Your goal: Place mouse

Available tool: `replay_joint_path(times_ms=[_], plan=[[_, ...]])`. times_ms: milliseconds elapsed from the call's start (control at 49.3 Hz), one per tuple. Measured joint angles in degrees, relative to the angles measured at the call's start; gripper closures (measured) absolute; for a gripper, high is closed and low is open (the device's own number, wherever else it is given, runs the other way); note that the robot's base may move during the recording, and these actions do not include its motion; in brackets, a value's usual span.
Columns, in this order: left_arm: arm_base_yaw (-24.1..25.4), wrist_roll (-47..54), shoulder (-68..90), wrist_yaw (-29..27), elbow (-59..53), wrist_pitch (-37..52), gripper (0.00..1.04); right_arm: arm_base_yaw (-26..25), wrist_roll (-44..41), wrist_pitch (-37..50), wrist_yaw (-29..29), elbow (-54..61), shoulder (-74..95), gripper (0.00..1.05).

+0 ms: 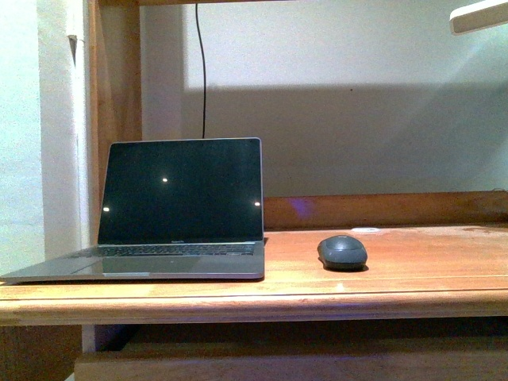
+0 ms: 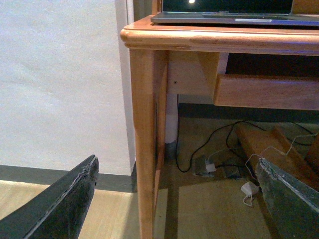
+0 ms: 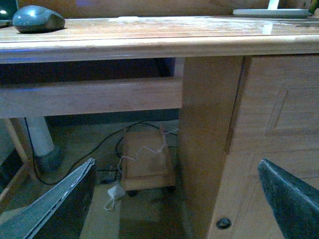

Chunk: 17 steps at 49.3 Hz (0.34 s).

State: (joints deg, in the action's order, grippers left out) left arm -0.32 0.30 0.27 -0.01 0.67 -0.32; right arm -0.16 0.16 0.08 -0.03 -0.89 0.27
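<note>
The dark grey domed mouse (image 1: 342, 252) rests on the wooden desk (image 1: 413, 274), just right of the open laptop (image 1: 178, 208). In the right wrist view the mouse (image 3: 38, 19) sits on the desktop, well above and away from my right gripper (image 3: 179, 199), which is open and empty below desk height. My left gripper (image 2: 174, 199) is also open and empty, low down in front of the desk's left leg (image 2: 145, 149). Neither arm shows in the front view.
A lamp head (image 1: 479, 16) hangs at the upper right, and a black cable (image 1: 202, 71) runs down the wall behind the laptop. Under the desk lie cables and chargers (image 2: 214, 167) and a small wooden stand (image 3: 146, 162). A cabinet door (image 3: 269, 149) fills the desk's right side.
</note>
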Motion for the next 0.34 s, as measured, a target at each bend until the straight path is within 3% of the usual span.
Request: replay_joint_path(times_ms=[345], plan=[[0.0, 0.0, 0.0, 0.0, 0.0, 0.0, 0.08, 0.0, 0.0, 0.0, -0.02, 0.0, 0.0, 0.07]])
